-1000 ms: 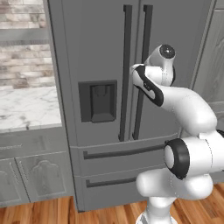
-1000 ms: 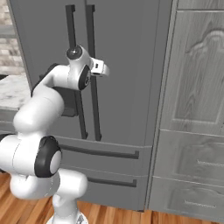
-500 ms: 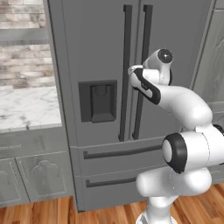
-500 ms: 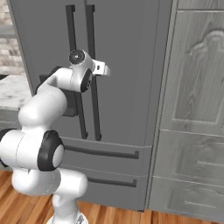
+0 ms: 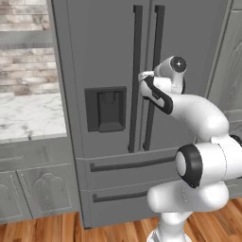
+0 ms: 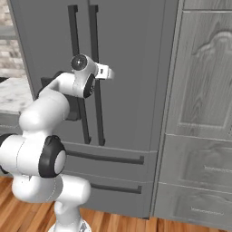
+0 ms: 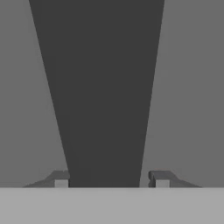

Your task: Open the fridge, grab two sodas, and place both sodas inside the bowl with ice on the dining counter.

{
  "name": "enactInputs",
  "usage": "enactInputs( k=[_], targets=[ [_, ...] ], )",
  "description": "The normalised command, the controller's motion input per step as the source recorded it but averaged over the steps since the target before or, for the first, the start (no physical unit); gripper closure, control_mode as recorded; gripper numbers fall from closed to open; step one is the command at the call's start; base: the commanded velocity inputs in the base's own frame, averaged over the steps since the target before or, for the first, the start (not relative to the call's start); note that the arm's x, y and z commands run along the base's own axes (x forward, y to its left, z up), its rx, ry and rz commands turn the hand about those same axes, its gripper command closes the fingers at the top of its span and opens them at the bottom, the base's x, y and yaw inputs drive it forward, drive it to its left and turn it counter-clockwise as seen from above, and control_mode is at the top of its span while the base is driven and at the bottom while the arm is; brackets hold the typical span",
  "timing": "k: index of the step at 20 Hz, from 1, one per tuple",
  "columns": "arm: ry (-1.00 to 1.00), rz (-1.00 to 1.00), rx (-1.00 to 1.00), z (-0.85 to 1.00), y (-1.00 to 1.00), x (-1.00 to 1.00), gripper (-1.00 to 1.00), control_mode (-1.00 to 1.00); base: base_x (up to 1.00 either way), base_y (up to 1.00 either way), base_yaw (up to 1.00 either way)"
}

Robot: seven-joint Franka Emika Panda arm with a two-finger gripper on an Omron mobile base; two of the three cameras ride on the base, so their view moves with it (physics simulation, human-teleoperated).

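Note:
The tall grey fridge [image 5: 104, 56] stands straight ahead with both doors closed. The same fridge [image 6: 131, 54] shows from the other side. My gripper [image 5: 143, 78] is at chest height against the right door's long dark handle [image 5: 156, 42]. In the right base view the gripper [image 6: 108, 72] sits just beside that handle [image 6: 94, 41]. In the hand view the handle [image 7: 105, 87] runs up between my two fingertips [image 7: 61, 180], and the gripper [image 7: 111, 180] is open, straddling it. Sodas, bowl and dining counter are out of view.
A dark dispenser recess [image 5: 106, 108] is in the left door, with two drawers [image 5: 127, 165] below. A marble counter [image 5: 28, 118] over grey cabinets [image 5: 33, 189] lies to the left. Tall grey panelled cabinets [image 6: 204, 90] stand to the right, above wood floor [image 5: 56, 229].
The hand has edged forward toward the right door's handle, so the fingers now straddle it. The fridge doors have not moved.

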Motion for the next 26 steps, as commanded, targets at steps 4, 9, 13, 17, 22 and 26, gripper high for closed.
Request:
enactInputs(
  k=[4, 9, 13, 17, 22, 26],
  targets=[
    [0.0, -0.03, -0.01, 0.02, 0.02, 0.03, 1.0, -1.0, 0.0, 0.0, 0.0],
    [0.0, -0.09, 0.0, 0.14, -0.12, -0.46, 1.0, -1.0, 0.0, 0.0, 0.0],
    [0.0, -0.08, 0.0, 0.31, -0.39, -0.97, 1.0, -1.0, 0.0, 0.0, 0.0],
    [0.0, -0.09, 0.01, 0.26, -0.42, -1.0, 1.0, -1.0, 0.0, 0.0, 0.0],
    [0.0, -0.07, 0.03, 0.26, -0.48, -1.0, 1.0, -1.0, 0.0, 0.0, 0.0],
    [0.0, -0.03, 0.01, 0.35, -0.46, -1.0, 1.0, -1.0, 0.0, 0.0, 0.0]
  ],
)
